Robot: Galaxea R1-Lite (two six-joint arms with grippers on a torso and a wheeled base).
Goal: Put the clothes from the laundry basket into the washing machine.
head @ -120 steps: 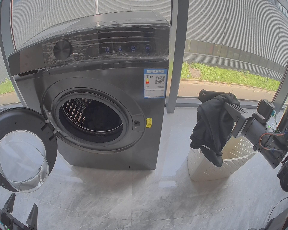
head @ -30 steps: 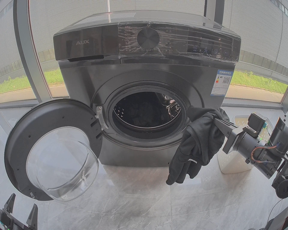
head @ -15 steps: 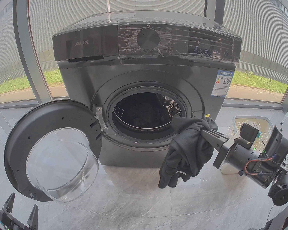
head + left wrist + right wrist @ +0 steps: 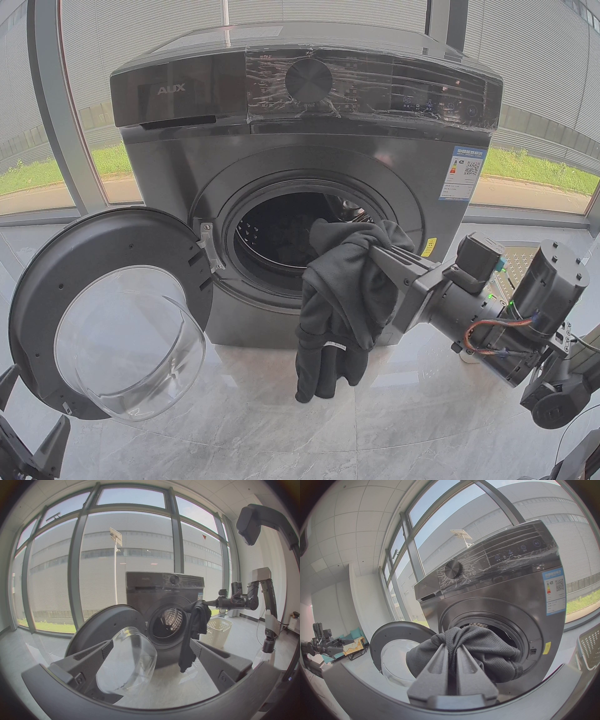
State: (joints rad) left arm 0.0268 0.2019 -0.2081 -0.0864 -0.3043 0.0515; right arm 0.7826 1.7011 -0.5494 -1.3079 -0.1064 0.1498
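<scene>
Black garment (image 4: 340,294) before washing machine (image 4: 281,150) opening

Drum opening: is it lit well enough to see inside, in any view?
Head view: drum mostly shadowed, bright windows behind the washer. Left wrist view: perforated wall catches daylight. Right wrist view: the dark garment hides much of it.

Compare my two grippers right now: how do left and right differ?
The left gripper is open and empty; the right gripper is shut on the dark garment. The left gripper sits low, near the open door; the right gripper is raised in front of the drum opening. Both are the same dark two-finger type.
</scene>
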